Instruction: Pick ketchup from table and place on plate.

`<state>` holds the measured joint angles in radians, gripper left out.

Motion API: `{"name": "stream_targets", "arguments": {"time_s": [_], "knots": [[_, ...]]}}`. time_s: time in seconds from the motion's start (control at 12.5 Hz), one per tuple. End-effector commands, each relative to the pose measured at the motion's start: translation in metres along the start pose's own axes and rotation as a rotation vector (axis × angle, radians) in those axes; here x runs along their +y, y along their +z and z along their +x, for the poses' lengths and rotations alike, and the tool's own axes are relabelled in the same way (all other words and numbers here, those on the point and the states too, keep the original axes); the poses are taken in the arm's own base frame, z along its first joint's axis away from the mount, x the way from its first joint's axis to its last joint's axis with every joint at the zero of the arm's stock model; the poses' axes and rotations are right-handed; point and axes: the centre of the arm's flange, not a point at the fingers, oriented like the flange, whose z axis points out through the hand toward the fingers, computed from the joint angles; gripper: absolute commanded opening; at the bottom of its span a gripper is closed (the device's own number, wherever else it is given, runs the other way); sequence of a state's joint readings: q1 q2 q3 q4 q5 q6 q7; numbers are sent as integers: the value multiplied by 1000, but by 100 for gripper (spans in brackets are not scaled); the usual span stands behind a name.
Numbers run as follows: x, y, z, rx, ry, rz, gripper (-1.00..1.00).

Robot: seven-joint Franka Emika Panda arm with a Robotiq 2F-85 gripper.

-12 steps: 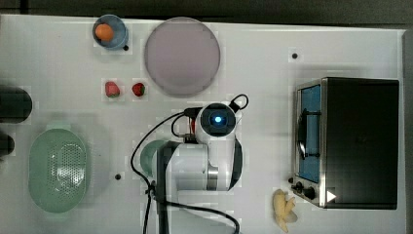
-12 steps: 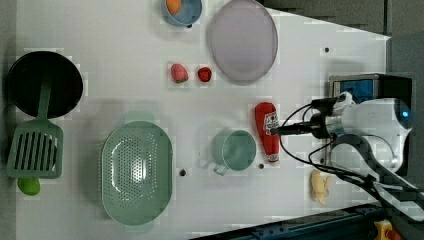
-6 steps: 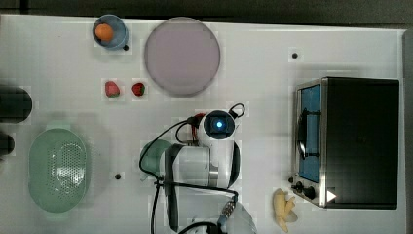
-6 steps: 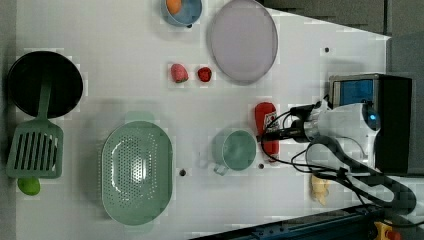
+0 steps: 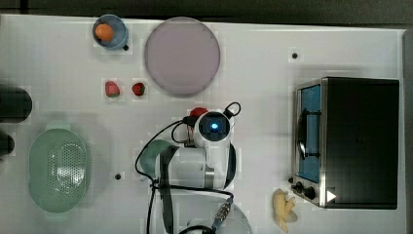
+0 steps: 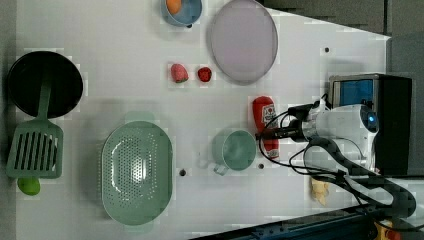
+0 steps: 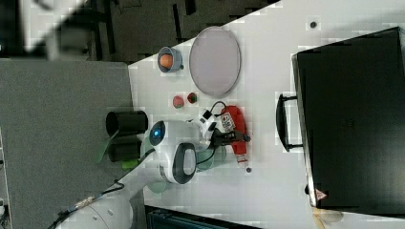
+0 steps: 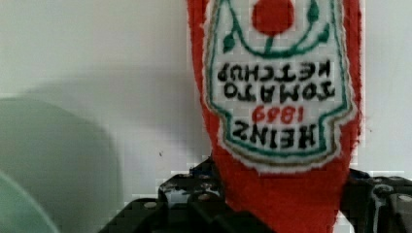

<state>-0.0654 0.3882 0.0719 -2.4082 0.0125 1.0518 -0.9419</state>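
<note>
A robot arm reached down over a white table (image 5: pixel 253 44), and its gripper (image 6: pixel 265 134) sat at the narrow end of a ketchup bottle (image 6: pixel 264 112) that lay flat on the table. In the wrist view, the bottle (image 8: pixel 282 97) ran between the two dark fingers (image 8: pixel 194 204), one on each side of the red body, close against it. Whether the jaws had fully clamped could not be told; they stood partly drawn in around the bottle.

By the look of it, the task was at its early stage. The bottle lay on the table, not lifted, beside a green mug (image 6: pixel 235 150) in the left view. The round lilac plate (image 5: pixel 181 56) sat bare, well apart from the bottle, toward the top view's upper edge. Lifting, carrying and setting down all appeared to be left.

The tabletop was flat, white and marked with a few small dark dots. On it stood two strawberries (image 5: pixel 125 89) near the plate, a small blue bowl (image 5: pixel 111 33) holding an orange ball, a green perforated colander (image 5: pixel 57 169), a black toaster oven (image 5: pixel 348 141) at the top view's right, and a banana (image 5: pixel 284 209) below it. In the left view, a dark pan (image 6: pixel 44 82) and a green slotted spatula (image 6: pixel 35 150) lay at the left view's left side. In the right view, grey floor lay beyond the table edge.
</note>
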Motion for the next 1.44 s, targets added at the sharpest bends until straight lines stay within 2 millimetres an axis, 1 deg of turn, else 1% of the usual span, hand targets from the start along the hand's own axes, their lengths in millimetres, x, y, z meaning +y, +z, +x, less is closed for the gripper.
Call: {"name": "stream_targets", "arguments": {"time_s": [0.08, 0.32, 0.48, 0.64, 0.72, 0.88, 0.96, 1.04, 1.12, 1.2, 1.44], "knots": [[0, -64, 23, 75, -33, -18, 30], [-5, -126, 30, 51, -29, -18, 30], [-13, -170, 40, 44, -2, -18, 30], [-25, -210, 59, 44, 41, -15, 30], [-31, -227, 68, 38, 49, -13, 30], [-39, -253, 88, 42, 65, -7, 30], [-40, -262, 101, 49, 74, -3, 30], [-39, -266, 114, 51, 75, 2, 30], [-37, -264, 129, 57, 76, 7, 30], [-35, -258, 143, 60, 77, 13, 30], [-28, -231, 181, 59, 81, 30, 30]]}}
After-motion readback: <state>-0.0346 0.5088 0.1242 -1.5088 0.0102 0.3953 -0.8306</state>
